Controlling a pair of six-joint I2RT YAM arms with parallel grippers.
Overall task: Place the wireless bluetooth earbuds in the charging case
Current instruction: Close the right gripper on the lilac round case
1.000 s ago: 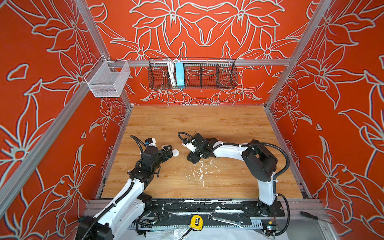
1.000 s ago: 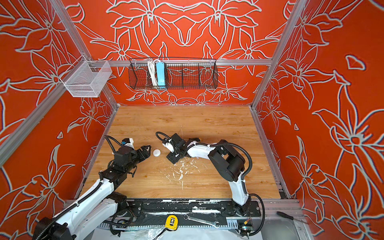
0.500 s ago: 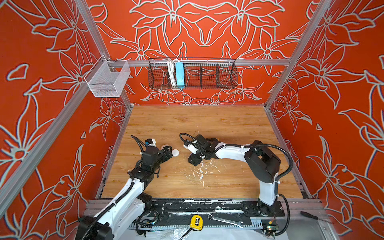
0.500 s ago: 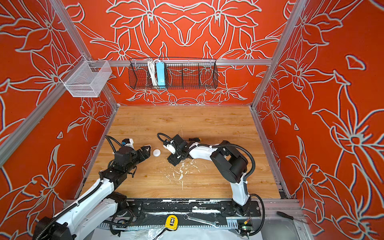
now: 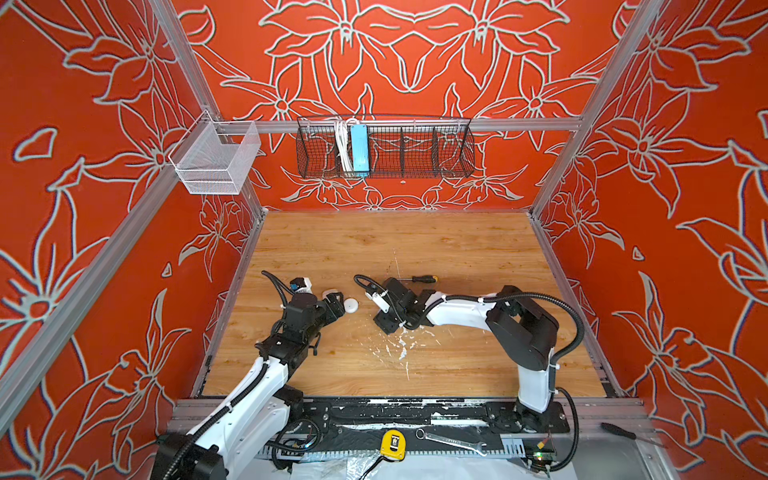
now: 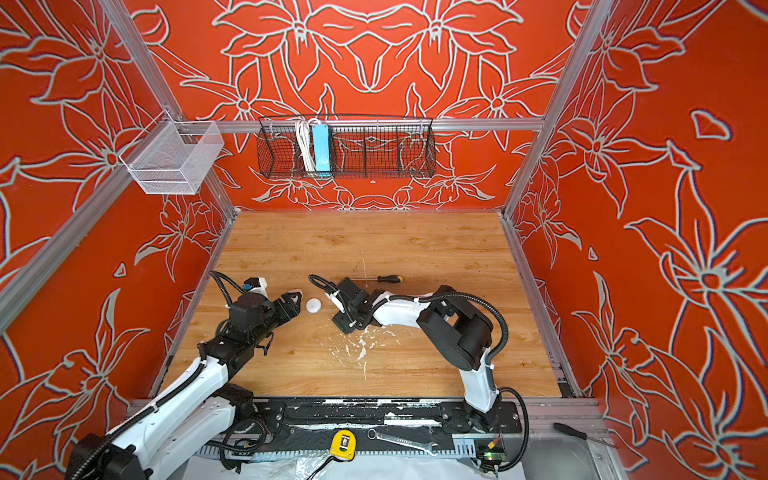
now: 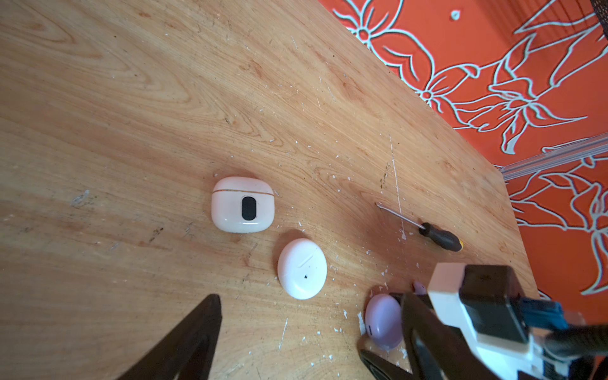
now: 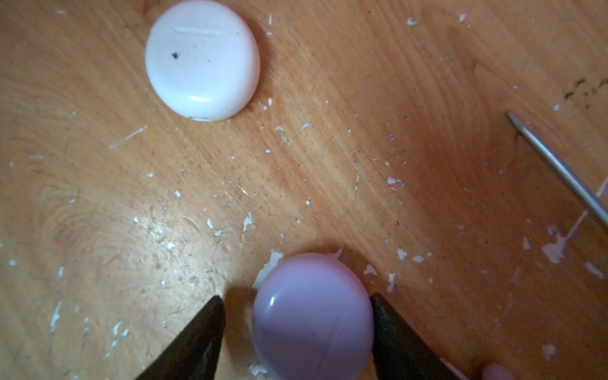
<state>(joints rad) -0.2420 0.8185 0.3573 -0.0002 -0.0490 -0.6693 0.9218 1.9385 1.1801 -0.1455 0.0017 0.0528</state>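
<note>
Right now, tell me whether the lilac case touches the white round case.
Apart. The right wrist view shows bare table between the lilac case and the white round case.

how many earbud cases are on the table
3. The squarish pinkish-white case and the round white case lie side by side, apart; the lilac case sits between the right gripper's open jaws. Others may be hidden.
</note>
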